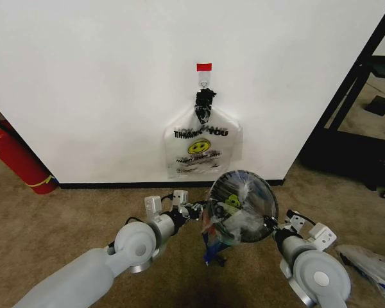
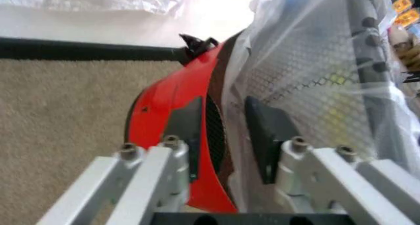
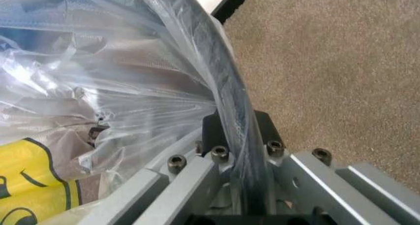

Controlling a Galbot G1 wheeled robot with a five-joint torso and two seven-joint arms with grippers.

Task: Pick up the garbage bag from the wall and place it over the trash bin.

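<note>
Carpet [image 1: 51,224] (tan) meets white wall [image 1: 83,77]; right tool [image 3: 236,136] pinches bagged trash bin [image 1: 240,205] rim, left tool [image 2: 226,141] spread.

Bright, even room light, with soft blur up close.

From the head you see the wall [image 1: 83,77] lit bright and flat, almost washed out, and the carpet [image 1: 45,218] darker, with only a faint shadow under the bin [image 1: 240,205]. The arms at the bottom look big and stretched, and the wall's edges lean. In your left wrist view the bag [image 2: 315,62] shines with white glare, the top is blown out, and the near fingers [image 2: 266,131] are fuzzy. In your right wrist view the plastic glints in streaks, the bolts are sharp, and the far carpet is soft.
</note>
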